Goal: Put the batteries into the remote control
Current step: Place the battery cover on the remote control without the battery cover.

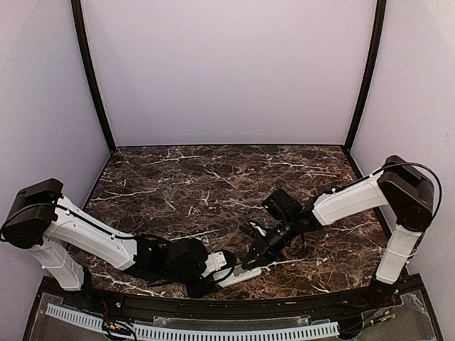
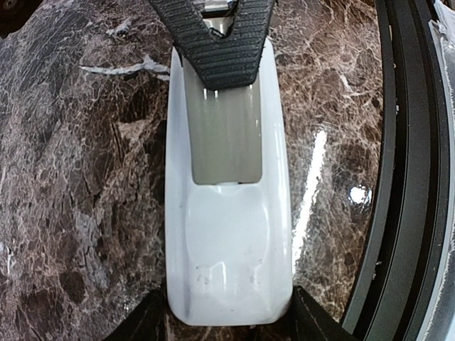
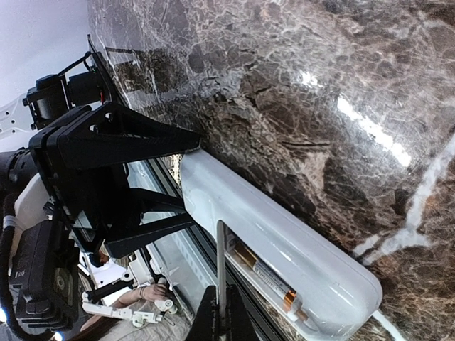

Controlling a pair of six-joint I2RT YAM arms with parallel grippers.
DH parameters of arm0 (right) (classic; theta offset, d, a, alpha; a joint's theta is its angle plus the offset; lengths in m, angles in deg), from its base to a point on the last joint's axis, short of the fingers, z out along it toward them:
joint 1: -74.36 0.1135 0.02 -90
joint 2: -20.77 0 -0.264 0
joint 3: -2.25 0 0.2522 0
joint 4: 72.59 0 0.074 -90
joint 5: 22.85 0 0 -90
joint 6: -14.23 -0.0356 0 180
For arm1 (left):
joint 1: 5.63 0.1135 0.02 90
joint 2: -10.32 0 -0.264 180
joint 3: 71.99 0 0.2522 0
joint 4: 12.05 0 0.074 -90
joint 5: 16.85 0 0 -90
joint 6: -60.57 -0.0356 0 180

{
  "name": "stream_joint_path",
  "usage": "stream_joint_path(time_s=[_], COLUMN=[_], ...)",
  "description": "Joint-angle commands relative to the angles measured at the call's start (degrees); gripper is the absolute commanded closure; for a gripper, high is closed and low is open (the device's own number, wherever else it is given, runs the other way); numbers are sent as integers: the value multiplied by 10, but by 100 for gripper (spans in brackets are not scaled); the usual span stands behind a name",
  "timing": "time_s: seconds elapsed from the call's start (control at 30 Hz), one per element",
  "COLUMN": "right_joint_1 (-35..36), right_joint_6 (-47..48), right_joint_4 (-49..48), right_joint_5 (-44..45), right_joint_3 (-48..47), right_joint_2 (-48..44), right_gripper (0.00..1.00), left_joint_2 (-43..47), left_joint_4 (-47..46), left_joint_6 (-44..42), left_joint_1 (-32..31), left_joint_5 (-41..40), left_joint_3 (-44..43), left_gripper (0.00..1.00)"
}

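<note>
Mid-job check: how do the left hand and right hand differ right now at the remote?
The left hand has its fingers apart, one against each side of the remote control at its solid end; the right hand has its fingers shut on the grey battery cover. The left hand reaches along the remote; the right hand angles down, tips at the far end of the open battery bay. Both are black and meet at the remote.

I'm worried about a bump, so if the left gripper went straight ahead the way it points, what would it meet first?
The remote control, which lies lengthwise between the left gripper fingers. Farther along, the shut right gripper rests over its open battery bay, probably next, though depth is unclear.
</note>
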Motion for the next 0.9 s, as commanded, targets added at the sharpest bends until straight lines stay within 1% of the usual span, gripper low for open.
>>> stream_joint_path(time_s=[0.0, 0.3, 0.43, 0.53, 0.67, 0.73, 0.87], right_joint_1=[13, 26, 26, 26, 23, 21, 21], right_joint_6=[-23, -80, -84, -71, -55, -54, -53], right_joint_4=[-25, -79, -97, -81, -53, -50, -50], right_joint_5=[19, 31, 33, 35, 42, 44, 49], right_joint_3=[17, 53, 61, 49, 45, 49, 51], right_joint_2=[17, 9, 15, 22, 21, 22, 21], right_gripper=[100, 100, 100, 100, 100, 100, 100], left_joint_2=[-8, -13, -25, -30, -20, -12, -2], left_joint_4=[41, 40, 36, 18, -12, -30, -62], left_joint_6=[-2, -4, -7, -8, -3, -6, -15], left_joint_1=[-3, -3, -3, -3, -3, -2, -2], left_joint_5=[5, 10, 23, 28, 28, 28, 24], left_joint_3=[13, 10, 1, -4, -5, -7, -15], left_gripper=[42, 44, 45, 40, 31, 29, 28])
